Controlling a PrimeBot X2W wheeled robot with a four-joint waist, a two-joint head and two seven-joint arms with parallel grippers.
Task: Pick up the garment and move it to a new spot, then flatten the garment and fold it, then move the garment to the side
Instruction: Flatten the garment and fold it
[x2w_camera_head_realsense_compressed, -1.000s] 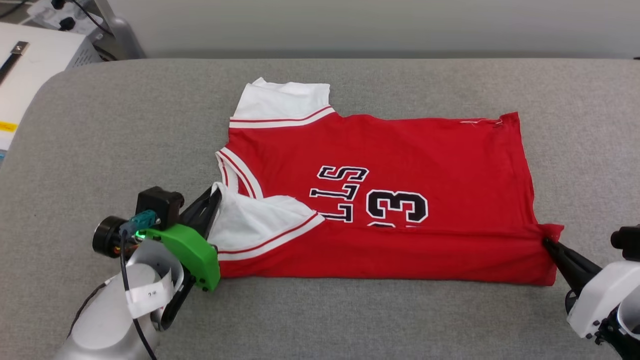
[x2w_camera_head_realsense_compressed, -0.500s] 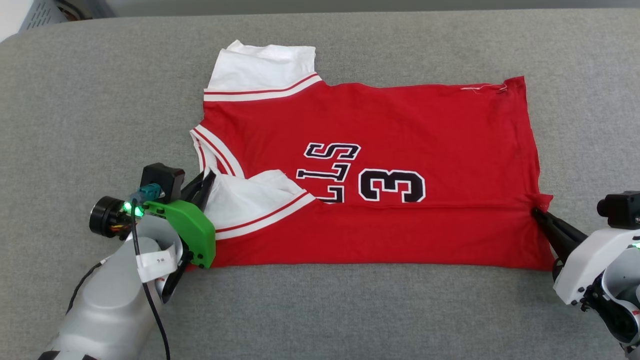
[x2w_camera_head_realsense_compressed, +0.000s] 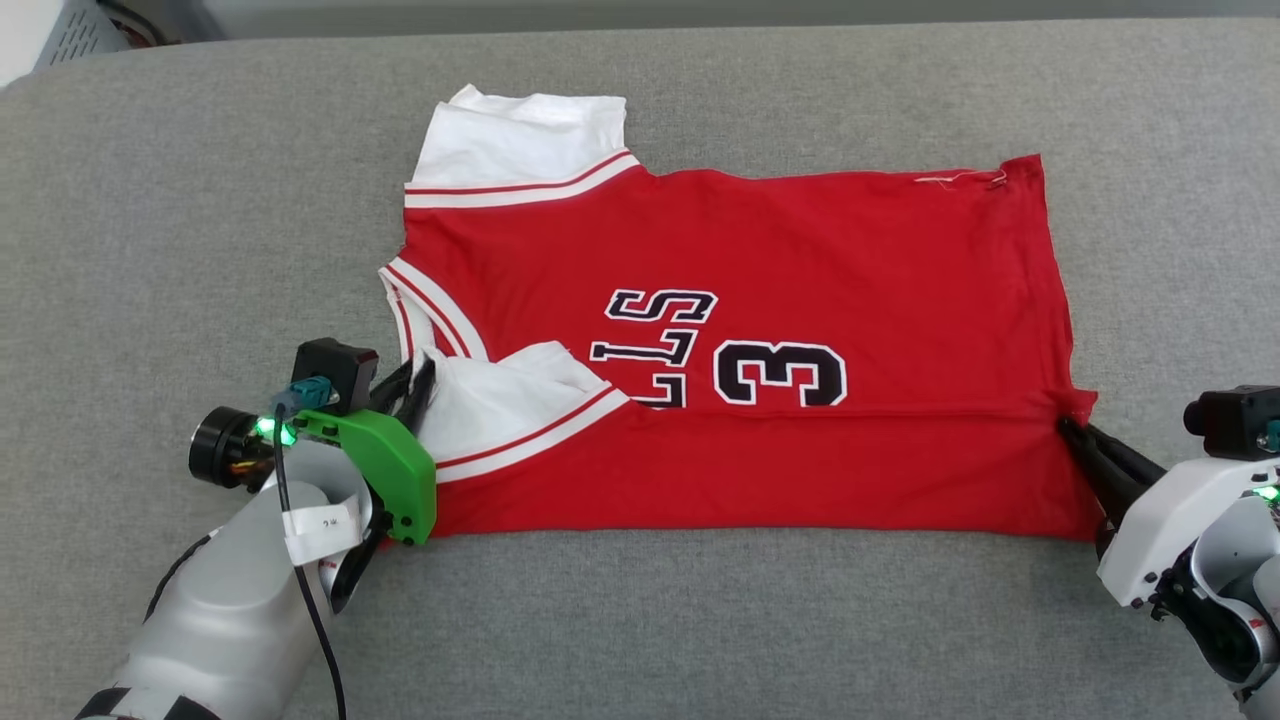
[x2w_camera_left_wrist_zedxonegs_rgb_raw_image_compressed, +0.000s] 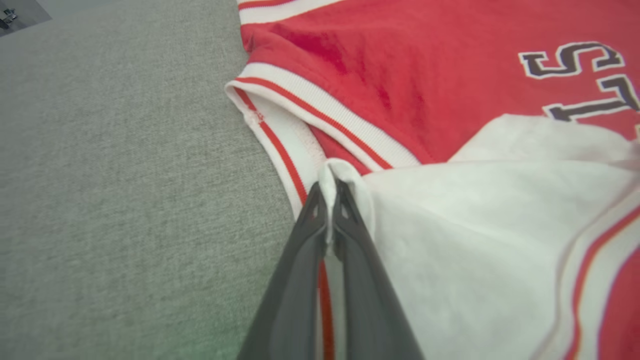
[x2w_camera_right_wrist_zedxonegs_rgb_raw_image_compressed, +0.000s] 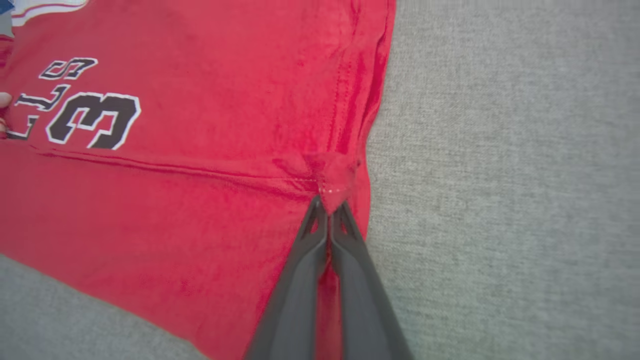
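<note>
1. Garment (x2w_camera_head_realsense_compressed: 760, 300): lies flat on grey pad (x2w_camera_head_realsense_compressed: 180, 200), centre of head view. Collar to 9 o'clock, hem to 3. Near edge is folded over up to the number.
2. L gripper (x2w_camera_head_realsense_compressed: 415, 375), at garment's 8 o'clock: fingers pressed together, pinching white sleeve fold.
3. R gripper (x2w_camera_head_realsense_compressed: 1068, 428), at 4 o'clock: pressed together, pinching red hem corner.
4. Risk: both pinches thin. Uneven pull btwn arms could slip cloth out and skew the fold.
5. Risk: sleeve bunched at L. Release as-is prob. leaves a lump.

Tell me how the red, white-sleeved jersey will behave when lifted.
Likely floppy: the red, white-sleeved jersey lies folded flat with soft creases. Probably sags between the left gripper and right gripper. Seems light: thin cloth bunches at each pinch.
</note>
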